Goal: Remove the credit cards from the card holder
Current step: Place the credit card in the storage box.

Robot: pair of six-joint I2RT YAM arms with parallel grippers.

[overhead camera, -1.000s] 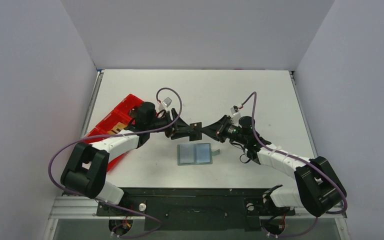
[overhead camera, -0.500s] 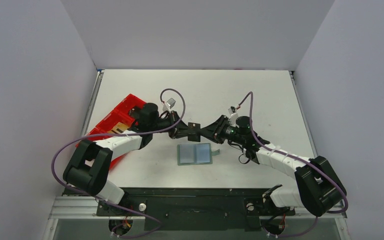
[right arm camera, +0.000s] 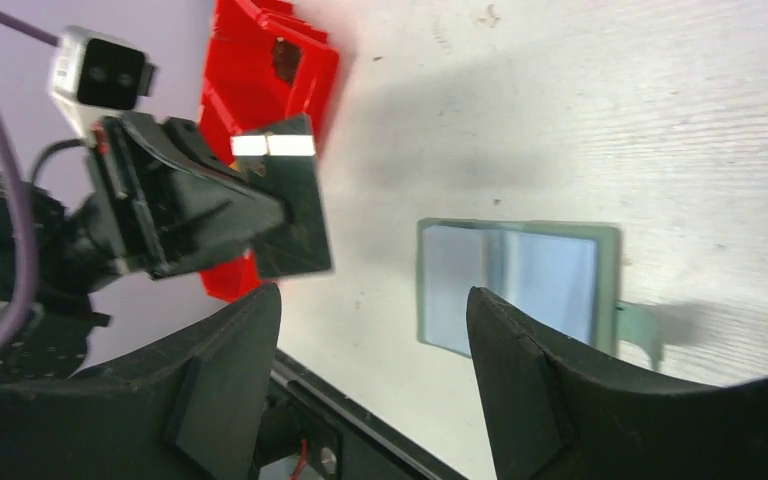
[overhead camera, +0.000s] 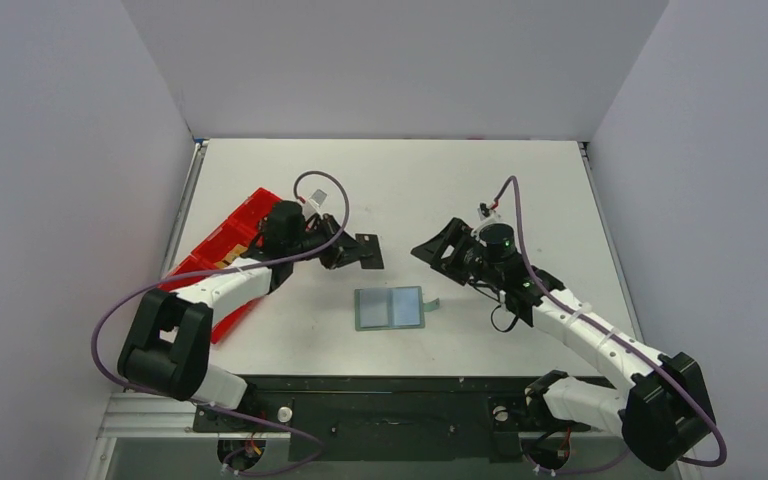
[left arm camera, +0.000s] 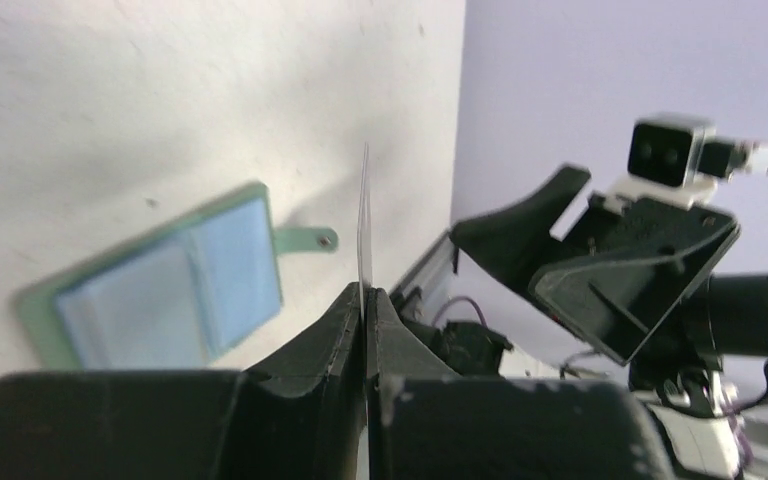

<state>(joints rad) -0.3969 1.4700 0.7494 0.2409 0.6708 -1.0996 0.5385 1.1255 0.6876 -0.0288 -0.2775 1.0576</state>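
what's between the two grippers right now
In the top view, only the card held by the left gripper, then bare table up to the right gripper.

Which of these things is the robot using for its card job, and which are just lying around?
For the job: card pinched in the left gripper; open card holder flat on the table; open right gripper.
Also for the job: red tray at the table's left edge.
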